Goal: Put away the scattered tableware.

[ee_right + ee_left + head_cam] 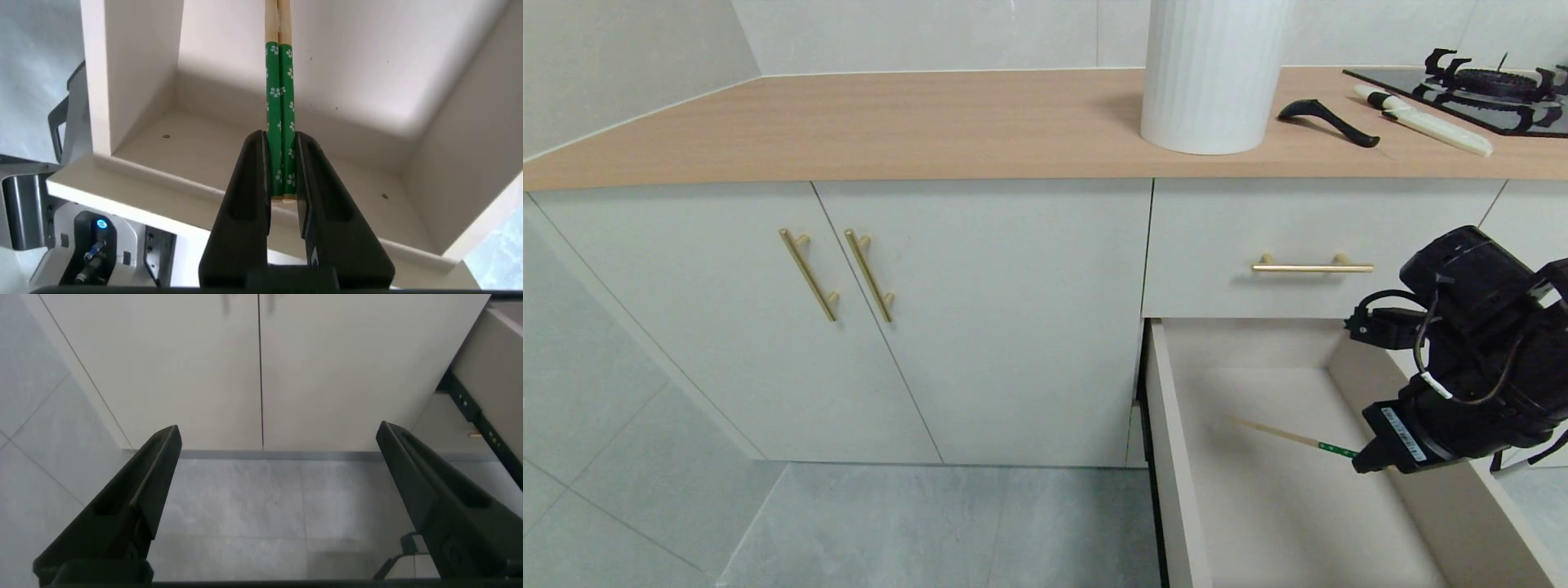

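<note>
- The lower drawer [1170, 457] is being kept pulled out below a shut drawer with a gold handle [1312, 266]
- A pair of chopsticks [1282, 435] with green ends is being held inside the open drawer, pointing toward its left wall; whether the tips are touching the drawer floor cannot be told
- A tall white ribbed container [1213, 77] is being kept upright on the wooden counter [890, 122], and what is inside it is being hidden by its wall
- A black utensil [1327, 119] and a white knife [1429, 124] are being left lying on the counter between the container and the stove [1494, 94]
- The right gripper [1364, 464] is being kept clenched on the green ends of the chopsticks [278, 98], with the two sticks being pinched side by side between its fingers [249, 175]
- The right gripper is being held over the drawer's right wall
- The left gripper [278, 457] is being held wide apart and grasping nothing, above the grey floor [261, 506] in front of the cupboard doors [327, 367]
- A narrow strip of drawer floor is being shown between the chopsticks and the left wall
</note>
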